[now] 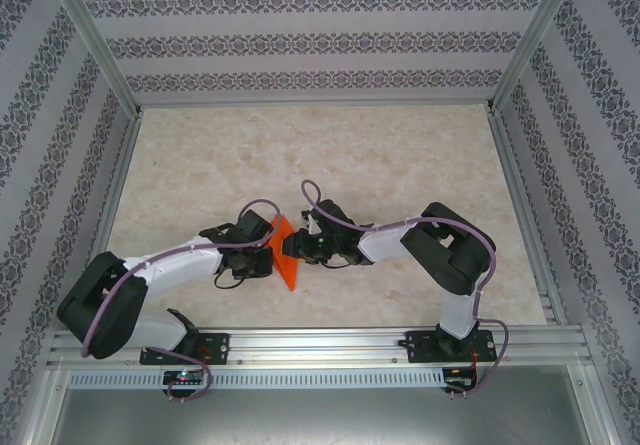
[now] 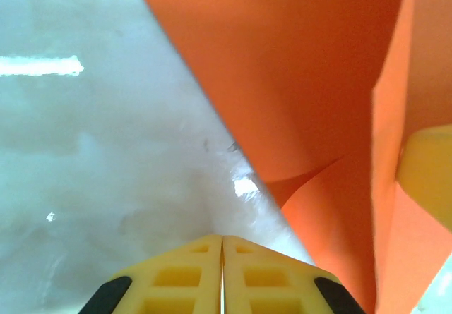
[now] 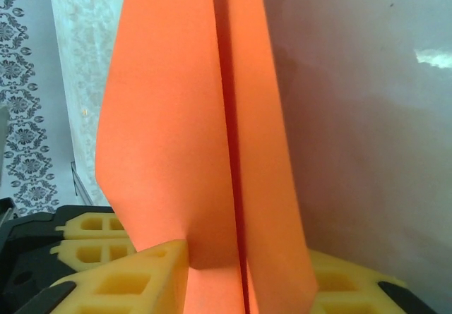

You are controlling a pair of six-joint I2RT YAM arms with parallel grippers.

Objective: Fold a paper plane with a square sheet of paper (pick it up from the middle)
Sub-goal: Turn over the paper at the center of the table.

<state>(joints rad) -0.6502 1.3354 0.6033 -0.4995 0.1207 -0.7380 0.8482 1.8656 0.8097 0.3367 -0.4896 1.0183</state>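
Observation:
The square sheet of paper is folded into a narrow, pointed orange paper plane (image 1: 286, 257) with a centre crease (image 3: 229, 152). It stands on edge between the two grippers at the table's middle. My right gripper (image 3: 247, 261) is part open around its lower part, with a yellow finger (image 3: 152, 272) pressed against one flap. My left gripper (image 2: 223, 240) is shut with nothing between its fingers, just left of the orange paper (image 2: 296, 81). In the top view the left gripper (image 1: 266, 248) and the right gripper (image 1: 300, 248) sit on either side of the plane.
The marble-patterned table (image 1: 320, 155) is walled by patterned panels. A metal rail (image 1: 320, 343) with both arm bases runs along the near edge. One right-gripper finger (image 2: 427, 176) shows beside the paper in the left wrist view.

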